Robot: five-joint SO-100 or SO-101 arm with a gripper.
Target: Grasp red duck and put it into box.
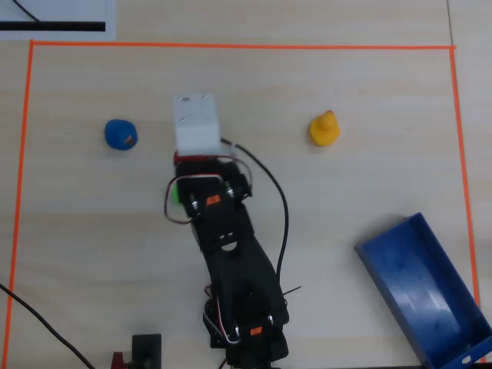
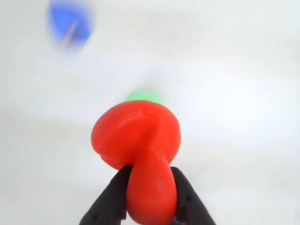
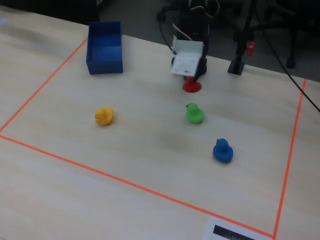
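Observation:
My gripper (image 2: pixel 150 174) is shut on the red duck (image 2: pixel 138 136), with a black finger on each side of its lower part. In the fixed view the red duck (image 3: pixel 191 86) hangs under the white wrist housing (image 3: pixel 187 62), well above the table. In the overhead view only a red sliver of the duck (image 1: pixel 179 158) shows below the housing (image 1: pixel 195 123). The dark blue box (image 1: pixel 421 288) lies at the lower right there, far from the gripper, and at the far left in the fixed view (image 3: pixel 105 65).
A green duck (image 3: pixel 194 113) sits just beyond the red one, half hidden by the arm in the overhead view (image 1: pixel 176 192). A blue duck (image 1: pixel 121 134) sits at the left and a yellow duck (image 1: pixel 324 128) at the right. Orange tape (image 1: pixel 231 45) frames the work area.

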